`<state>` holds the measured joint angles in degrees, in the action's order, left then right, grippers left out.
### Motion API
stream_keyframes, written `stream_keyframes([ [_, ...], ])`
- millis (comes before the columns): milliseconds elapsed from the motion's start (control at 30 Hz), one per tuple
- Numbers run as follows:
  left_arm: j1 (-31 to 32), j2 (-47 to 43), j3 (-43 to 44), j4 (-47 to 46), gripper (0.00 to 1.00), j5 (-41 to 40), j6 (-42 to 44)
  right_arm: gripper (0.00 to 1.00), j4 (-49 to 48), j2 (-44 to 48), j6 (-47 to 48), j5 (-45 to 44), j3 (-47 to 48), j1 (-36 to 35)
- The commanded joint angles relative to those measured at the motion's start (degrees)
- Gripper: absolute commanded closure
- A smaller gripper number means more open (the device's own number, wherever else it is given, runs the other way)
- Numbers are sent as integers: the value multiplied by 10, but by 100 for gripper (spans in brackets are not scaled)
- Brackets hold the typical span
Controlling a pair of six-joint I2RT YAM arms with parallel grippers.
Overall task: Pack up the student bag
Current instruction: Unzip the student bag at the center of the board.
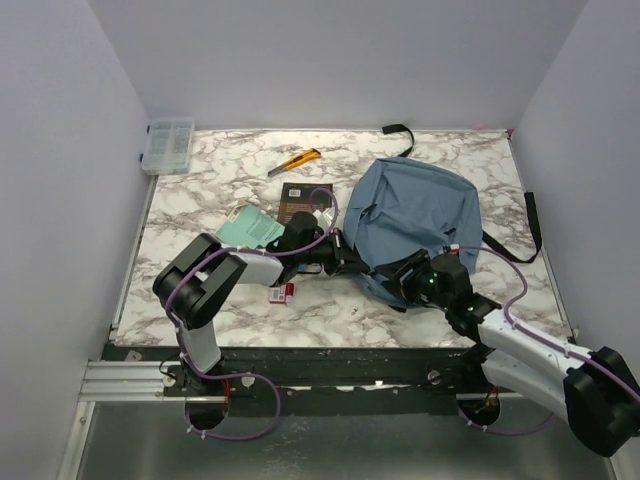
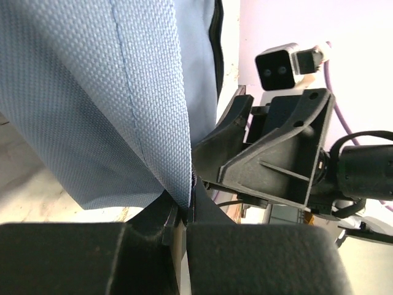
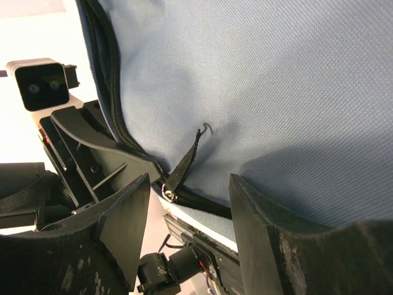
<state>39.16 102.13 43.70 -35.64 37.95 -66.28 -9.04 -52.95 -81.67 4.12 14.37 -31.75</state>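
Bag (image 1: 420,215) edge clamped in left end effector (image 2: 186,214).

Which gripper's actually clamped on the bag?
Left gripper: jaws pinched shut on the bag edge. Right gripper stands open by the zipper pull.
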Motion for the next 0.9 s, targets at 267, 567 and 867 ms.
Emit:
stream_keyframes([
  [267, 13, -5, -1, -117, 100, 25, -31, 59, -145, -95, -32, 37, -9, 7],
  [567, 16, 6, -5, -127, 100, 27, -34, 63, -176, -104, -55, 43, -7, 10],
  [867, 17, 11, -5, -131, 100, 26, -34, 88, -192, -87, -83, 35, -21, 11],
])
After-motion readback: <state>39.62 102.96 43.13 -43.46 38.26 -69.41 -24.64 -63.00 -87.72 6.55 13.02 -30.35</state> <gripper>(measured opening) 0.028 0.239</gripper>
